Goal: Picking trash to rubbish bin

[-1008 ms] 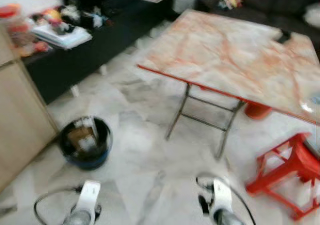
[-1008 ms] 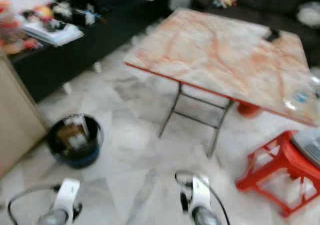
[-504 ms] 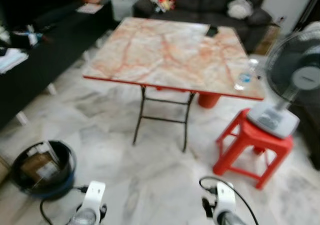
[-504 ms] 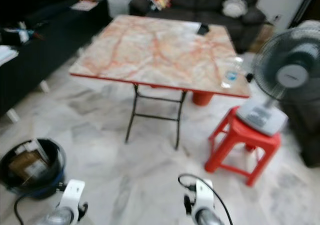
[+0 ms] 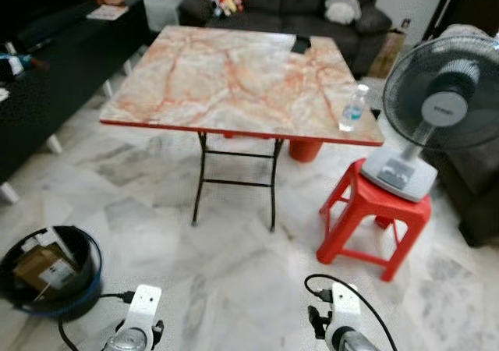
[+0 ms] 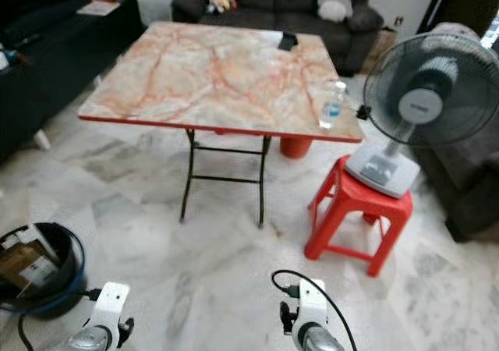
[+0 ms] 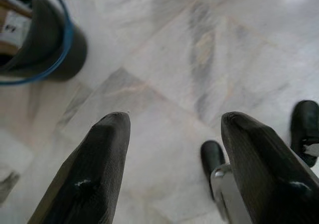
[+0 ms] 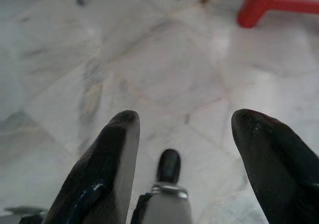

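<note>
**View swings right; bottle on the bench, bin by the left arm**

Since a second ago the whole picture has shifted: the camera has turned, so the dark cabinet has slid off toward the left edge and a fan (image 5: 437, 117) on a red stool (image 5: 373, 222) has come into sight. The frames are also sharper than before. The things themselves look unmoved.

A clear plastic bottle (image 5: 352, 108) stands upright near the right front corner of the marble-patterned bench (image 5: 234, 74), close to its edge. A small dark object (image 5: 300, 45), too small to identify, lies at the far side. The black rubbish bin (image 5: 48, 271) sits on the marble floor (image 5: 234, 265) to the robot's left, already holding what seems to be cardboard and paper.

Both arms hang low. The left claw (image 7: 172, 149) points at bare floor with fingers spread wide, the bin just beside it. The right claw (image 8: 182, 144) is likewise spread wide over the floor, the stool's leg near; the bottle is well apart from it, up on the bench.
</note>
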Controlling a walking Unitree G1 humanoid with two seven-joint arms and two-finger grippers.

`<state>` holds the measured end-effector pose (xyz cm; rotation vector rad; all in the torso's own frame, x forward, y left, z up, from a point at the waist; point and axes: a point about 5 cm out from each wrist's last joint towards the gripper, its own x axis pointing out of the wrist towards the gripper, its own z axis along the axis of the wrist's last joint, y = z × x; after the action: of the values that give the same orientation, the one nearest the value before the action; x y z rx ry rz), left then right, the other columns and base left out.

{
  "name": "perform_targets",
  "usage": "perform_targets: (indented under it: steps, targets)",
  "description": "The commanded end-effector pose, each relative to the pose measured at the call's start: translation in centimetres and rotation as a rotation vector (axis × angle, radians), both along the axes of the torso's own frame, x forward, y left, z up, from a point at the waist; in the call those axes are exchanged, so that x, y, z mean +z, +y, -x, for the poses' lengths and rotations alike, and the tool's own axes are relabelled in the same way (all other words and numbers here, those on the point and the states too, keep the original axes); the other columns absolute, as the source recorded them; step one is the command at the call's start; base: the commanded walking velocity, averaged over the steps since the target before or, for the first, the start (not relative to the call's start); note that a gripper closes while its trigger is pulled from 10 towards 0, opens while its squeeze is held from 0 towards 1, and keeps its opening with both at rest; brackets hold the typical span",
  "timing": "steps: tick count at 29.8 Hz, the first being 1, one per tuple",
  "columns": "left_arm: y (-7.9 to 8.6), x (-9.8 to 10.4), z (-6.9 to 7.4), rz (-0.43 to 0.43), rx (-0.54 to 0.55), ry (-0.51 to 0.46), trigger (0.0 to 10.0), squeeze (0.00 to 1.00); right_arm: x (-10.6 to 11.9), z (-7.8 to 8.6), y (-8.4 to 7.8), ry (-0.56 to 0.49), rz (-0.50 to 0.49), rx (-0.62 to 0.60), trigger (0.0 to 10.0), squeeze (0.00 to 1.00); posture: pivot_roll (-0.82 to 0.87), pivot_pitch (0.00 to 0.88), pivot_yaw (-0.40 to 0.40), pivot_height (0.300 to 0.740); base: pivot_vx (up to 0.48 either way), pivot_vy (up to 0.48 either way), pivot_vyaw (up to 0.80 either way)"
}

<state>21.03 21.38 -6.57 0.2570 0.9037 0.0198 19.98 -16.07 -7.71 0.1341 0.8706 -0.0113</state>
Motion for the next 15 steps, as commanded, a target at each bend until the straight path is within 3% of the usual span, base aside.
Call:
perform_targets:
  steps: [1,15]
  targets:
    - [-0.39,-0.11,0.01,0.008,-0.004,0.011,10.0,0.0,0.07,-0.05,-0.62,-0.003,0.013,-0.013,10.0,0.0,0.09,0.0,-0.062,0.74,0.0,0.0,0.0]
    - [-0.82,0.28,-0.71,0.027,-0.004,-0.03,10.0,0.0,0.52,-0.82,-0.38,-0.038,-0.003,-0.012,10.0,0.0,0.09,0.0,-0.061,0.74,0.0,0.0,0.0]
